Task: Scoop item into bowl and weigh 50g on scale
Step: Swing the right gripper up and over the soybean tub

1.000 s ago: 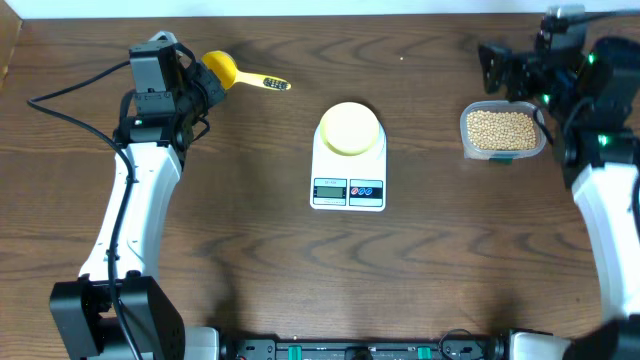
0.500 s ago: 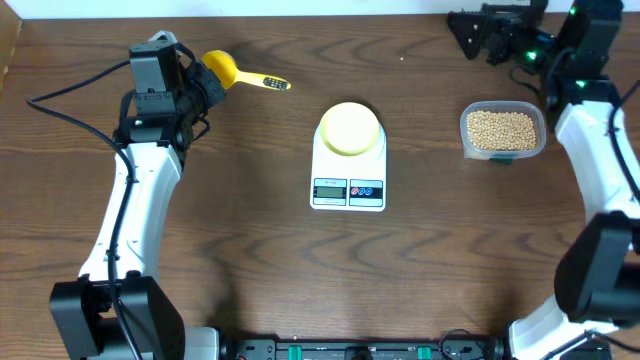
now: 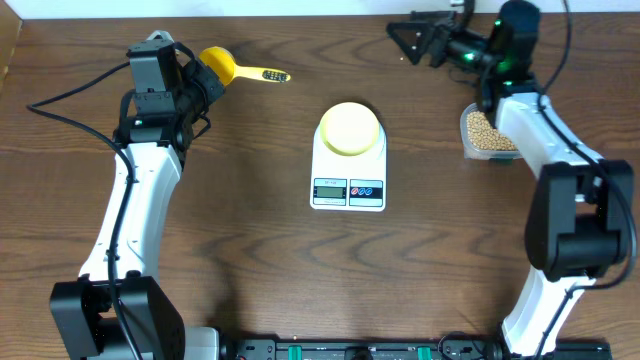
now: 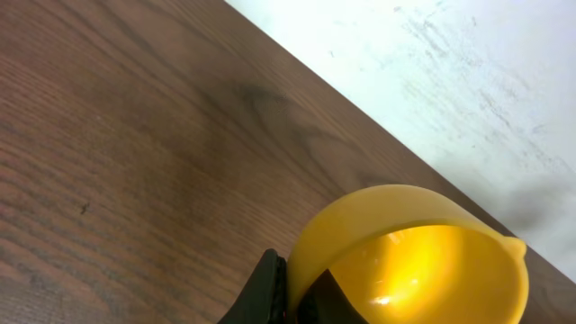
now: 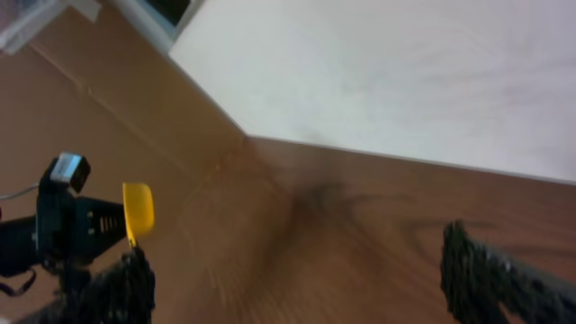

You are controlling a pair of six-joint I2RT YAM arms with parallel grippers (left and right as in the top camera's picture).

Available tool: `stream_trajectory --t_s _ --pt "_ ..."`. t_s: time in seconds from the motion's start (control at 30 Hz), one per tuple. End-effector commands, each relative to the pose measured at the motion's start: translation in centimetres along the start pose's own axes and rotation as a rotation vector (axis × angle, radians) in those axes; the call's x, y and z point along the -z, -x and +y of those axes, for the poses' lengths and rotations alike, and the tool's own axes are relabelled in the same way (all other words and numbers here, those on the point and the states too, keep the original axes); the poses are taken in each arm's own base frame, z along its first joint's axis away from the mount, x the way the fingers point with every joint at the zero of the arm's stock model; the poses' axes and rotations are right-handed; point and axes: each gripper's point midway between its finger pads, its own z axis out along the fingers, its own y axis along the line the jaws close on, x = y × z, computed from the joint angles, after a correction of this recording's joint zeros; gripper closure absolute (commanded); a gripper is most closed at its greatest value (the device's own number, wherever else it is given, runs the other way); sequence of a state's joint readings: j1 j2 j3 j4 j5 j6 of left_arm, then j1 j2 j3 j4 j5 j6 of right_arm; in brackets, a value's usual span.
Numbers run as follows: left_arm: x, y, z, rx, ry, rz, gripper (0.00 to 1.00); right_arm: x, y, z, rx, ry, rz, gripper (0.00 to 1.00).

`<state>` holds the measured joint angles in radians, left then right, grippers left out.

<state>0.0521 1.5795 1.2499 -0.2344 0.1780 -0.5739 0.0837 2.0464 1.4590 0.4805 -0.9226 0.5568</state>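
left end effector (image 3: 205, 80) clamps scoop (image 3: 236, 71) | scale (image 3: 348, 165) long axis front-back, display (image 3: 330, 190) nearside

the white rectangular digital kitchen scale (image 3: 348, 185) stands at the centre of the dark wooden table (image 3: 250, 260), display end toward the near edge. the small round pale yellow bowl (image 3: 349, 128) sits on the scale's far end. the bright yellow long-handled plastic scoop (image 3: 235, 70) is near the far left corner, behind and left of the scale, cup end clamped in the left gripper (image 3: 208, 80), handle pointing right. the clear rounded-rectangular plastic tub (image 3: 466, 135) lies right of the scale, well apart, with the small round beige-tan beans (image 3: 480, 128) in it.
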Motion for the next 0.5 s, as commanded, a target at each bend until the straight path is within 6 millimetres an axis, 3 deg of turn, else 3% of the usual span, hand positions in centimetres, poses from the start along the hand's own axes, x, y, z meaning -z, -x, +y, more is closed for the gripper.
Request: stream_trajectory --t_s 0.0,0.47 --pt "0.7 1.0 -0.8 0.004 -0.02 -0.03 0.92 -1.2 0.1 0.8 -0.074 0.034 -0.011 0.01" --pt "0.6 0.5 -1.8 -0.011 -0.038 -0.023 0.92 -4.1 -1.9 3.6 -0.073 0.074 0.025 0.01"
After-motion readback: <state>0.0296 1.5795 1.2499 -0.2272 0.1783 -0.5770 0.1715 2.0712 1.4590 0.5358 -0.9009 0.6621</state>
